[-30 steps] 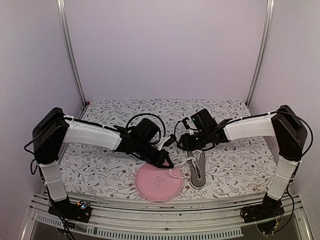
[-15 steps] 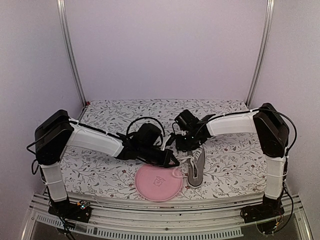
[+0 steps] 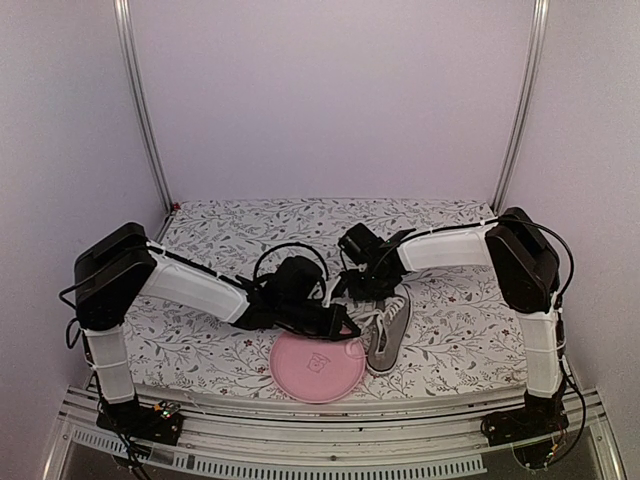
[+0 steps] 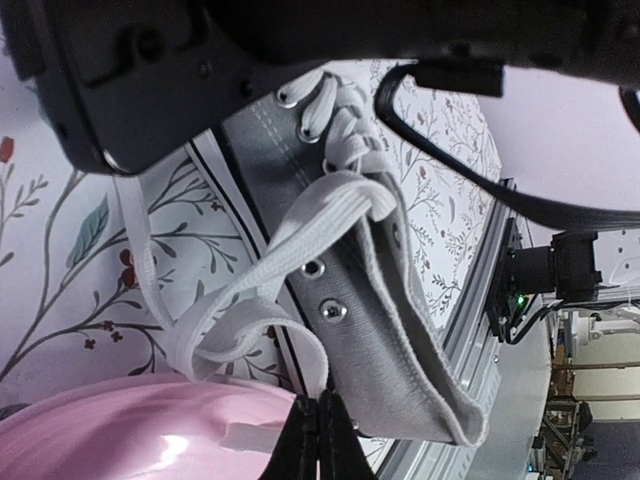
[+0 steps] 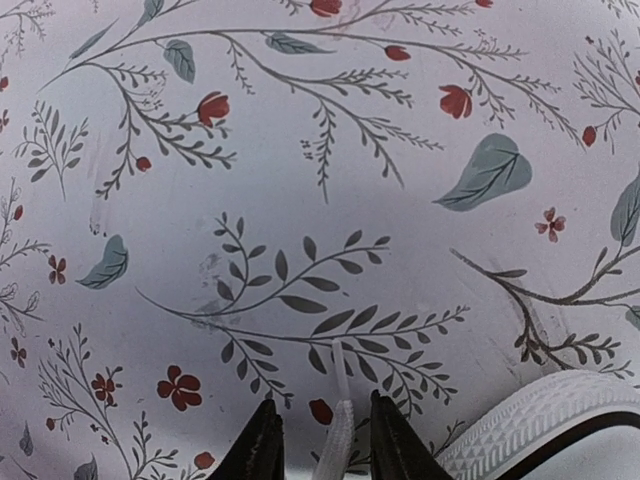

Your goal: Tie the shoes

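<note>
The sneaker (image 3: 390, 335) lies on the tabletop (image 3: 220, 225) just beside the pink plate (image 3: 310, 372). It is light, soft canvas and would likely slide if tugged. Its lace (image 4: 300, 235) is limp and flat, best pinched near the ends. My left jaws look closed on the lace at the plate's rim. My right jaws straddle a strand by the toe cap (image 5: 540, 420), but I cannot tell if they are clamped. Both arms reach inward, low.

sneaker (image 5: 540, 425) toe cropped, plate (image 4: 100, 435) edge-cut
</note>
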`<state>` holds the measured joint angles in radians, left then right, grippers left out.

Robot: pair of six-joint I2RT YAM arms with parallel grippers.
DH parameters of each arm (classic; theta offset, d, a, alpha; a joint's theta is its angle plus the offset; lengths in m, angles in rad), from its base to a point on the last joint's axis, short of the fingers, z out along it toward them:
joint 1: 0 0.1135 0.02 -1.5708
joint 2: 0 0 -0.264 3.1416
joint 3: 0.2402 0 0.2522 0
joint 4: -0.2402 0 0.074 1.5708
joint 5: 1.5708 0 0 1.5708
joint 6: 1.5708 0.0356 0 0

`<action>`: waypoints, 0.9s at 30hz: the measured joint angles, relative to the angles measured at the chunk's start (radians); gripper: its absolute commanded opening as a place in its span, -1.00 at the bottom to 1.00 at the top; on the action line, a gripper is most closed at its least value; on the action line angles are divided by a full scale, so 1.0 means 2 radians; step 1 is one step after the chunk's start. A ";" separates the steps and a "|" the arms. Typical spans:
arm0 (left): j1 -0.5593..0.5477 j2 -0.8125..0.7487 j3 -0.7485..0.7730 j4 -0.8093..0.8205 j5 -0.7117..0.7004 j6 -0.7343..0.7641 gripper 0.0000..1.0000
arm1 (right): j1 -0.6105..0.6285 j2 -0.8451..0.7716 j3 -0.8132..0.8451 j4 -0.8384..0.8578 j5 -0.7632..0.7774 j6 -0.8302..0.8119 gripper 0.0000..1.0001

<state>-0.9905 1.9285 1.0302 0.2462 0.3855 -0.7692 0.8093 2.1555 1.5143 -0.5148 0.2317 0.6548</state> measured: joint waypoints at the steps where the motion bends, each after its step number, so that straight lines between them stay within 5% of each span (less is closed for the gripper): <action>1: 0.000 0.000 0.000 0.002 0.000 -0.001 -1.00 | 0.000 0.000 0.000 0.000 -0.001 0.001 -0.57; 4: 0.000 0.001 0.000 0.006 -0.001 -0.004 -1.00 | 0.000 0.002 0.001 0.001 -0.001 0.002 -0.92; 17: 0.000 0.001 -0.012 0.020 -0.011 -0.013 -1.00 | -0.002 -0.014 -0.018 0.021 0.006 0.003 -0.96; 27: 0.006 -0.003 -0.016 0.021 -0.022 -0.013 -1.00 | -0.012 -0.249 -0.117 0.026 0.082 -0.010 -0.96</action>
<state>-0.9794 1.9224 0.9977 0.2882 0.3424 -0.7944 0.7845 1.6569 1.2812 -0.4625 0.3962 0.6342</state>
